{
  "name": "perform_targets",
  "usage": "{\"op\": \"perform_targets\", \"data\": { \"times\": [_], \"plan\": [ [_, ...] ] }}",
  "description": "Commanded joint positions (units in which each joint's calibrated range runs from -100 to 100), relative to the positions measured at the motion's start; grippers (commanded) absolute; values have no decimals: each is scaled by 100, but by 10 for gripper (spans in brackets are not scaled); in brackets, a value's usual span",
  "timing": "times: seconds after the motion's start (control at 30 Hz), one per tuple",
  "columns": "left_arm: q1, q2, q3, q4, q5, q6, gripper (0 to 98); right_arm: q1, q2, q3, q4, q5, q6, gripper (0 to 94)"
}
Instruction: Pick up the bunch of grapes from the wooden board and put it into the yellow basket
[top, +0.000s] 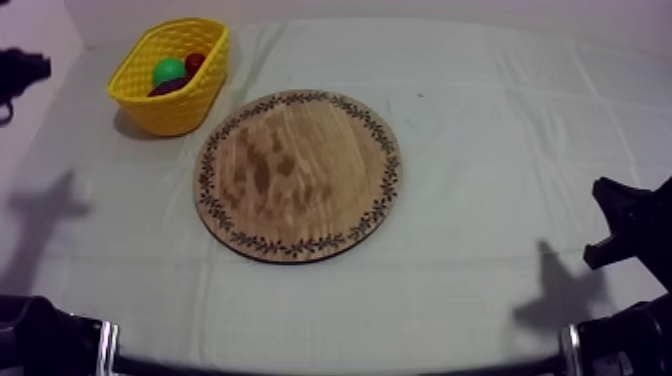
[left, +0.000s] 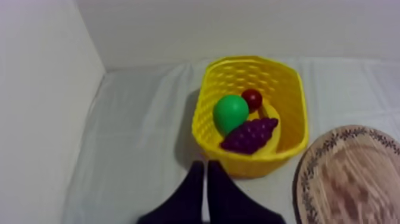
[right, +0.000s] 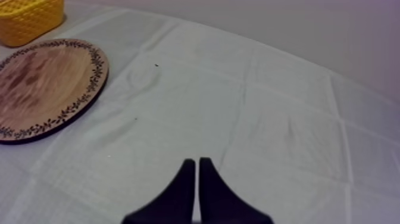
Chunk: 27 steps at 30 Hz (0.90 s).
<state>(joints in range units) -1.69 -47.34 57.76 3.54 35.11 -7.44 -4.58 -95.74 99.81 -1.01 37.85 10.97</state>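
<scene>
Bunch of grapes (left: 250, 136) in yellow basket (left: 257, 164); left gripper (left: 206, 168) closed

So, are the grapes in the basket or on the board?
In. The grapes lie inside the basket beside a green fruit; the board is bare.

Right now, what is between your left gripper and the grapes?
The near wall of the yellow basket, as the left wrist view shows. The grapes lie inside it; the left gripper is outside, shut.
</scene>
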Motion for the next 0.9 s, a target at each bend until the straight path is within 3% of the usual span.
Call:
{"op": "perform_targets", "data": {
  "times": [0.0, 0.37, 0.57, 0.87],
  "plan": [
    [36, -1787, 1526, -116, -16, 67, 0, -2, -1, -3, 1, -3, -2, 4],
    [216, -4071, 3387, -579, -318, 485, 0, -2, -1, -3, 1, -3, -2, 4],
    [145, -4558, 4021, -624, -753, 544, 0, -2, -1, -3, 1, -3, -1, 4],
    [70, -5156, 4205, -574, -650, 721, 0, -2, -1, -3, 1, -3, -4, 4]
  ]
}}
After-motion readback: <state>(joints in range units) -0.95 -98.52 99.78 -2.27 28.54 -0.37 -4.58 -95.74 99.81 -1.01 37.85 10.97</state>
